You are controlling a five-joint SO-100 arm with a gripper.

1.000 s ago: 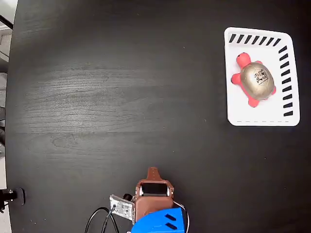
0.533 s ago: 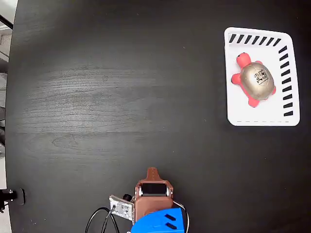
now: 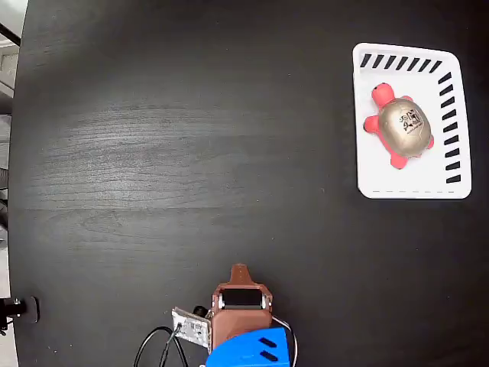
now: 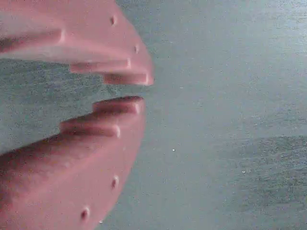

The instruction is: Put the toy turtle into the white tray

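The toy turtle (image 3: 404, 127), with a gold shell and red-pink head and legs, lies inside the white tray (image 3: 412, 182) at the upper right of the fixed view, its head toward the upper left. My gripper (image 3: 240, 270) is far from it, folded back at the bottom centre of the table. In the wrist view the gripper (image 4: 136, 91) shows two pink fingers almost touching, with nothing between them and only dark table beneath. Neither turtle nor tray appears in the wrist view.
The arm's brown wrist and blue base (image 3: 248, 348) sit at the bottom edge with black cables (image 3: 157, 344) to their left. The table's left edge (image 3: 21, 153) borders a lighter floor.
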